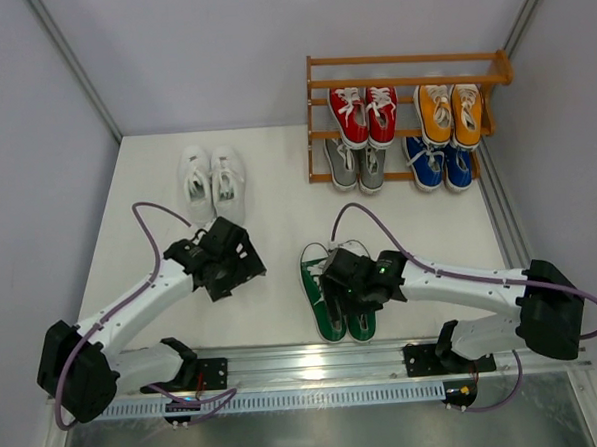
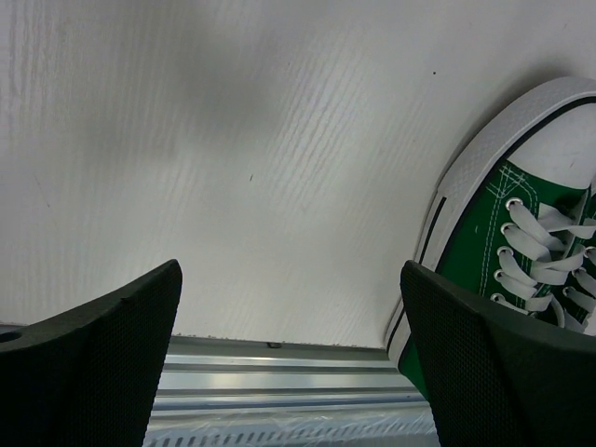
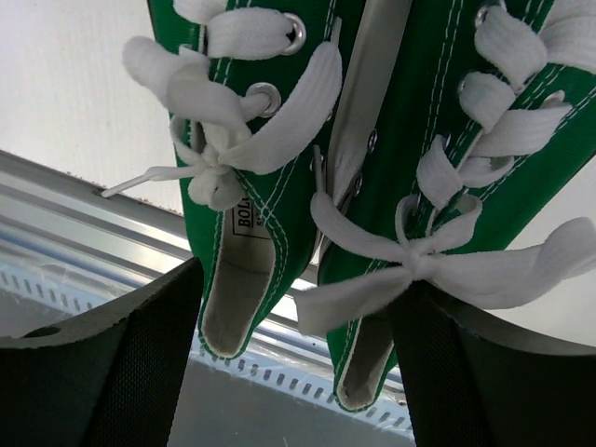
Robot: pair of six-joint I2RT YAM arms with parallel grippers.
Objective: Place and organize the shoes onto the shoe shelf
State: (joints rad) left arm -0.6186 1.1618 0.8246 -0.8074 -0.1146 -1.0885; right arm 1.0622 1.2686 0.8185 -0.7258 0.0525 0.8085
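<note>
white table (image 1: pixel 276 185) is bearing the green shoes (image 1: pixel 331 320) near its front edge, heels pointing toward the arms, lying straight beneath the right claw (image 3: pixel 298 317), which is gaping wide and gripping nothing.

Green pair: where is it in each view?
Top external: green pair lower centre, near the table's front edge.
Left wrist: one shoe's toe at the right edge.
Right wrist: both shoes fill the upper frame, laces up.
Shared landmark: aluminium rail, seen in all three views.
</note>
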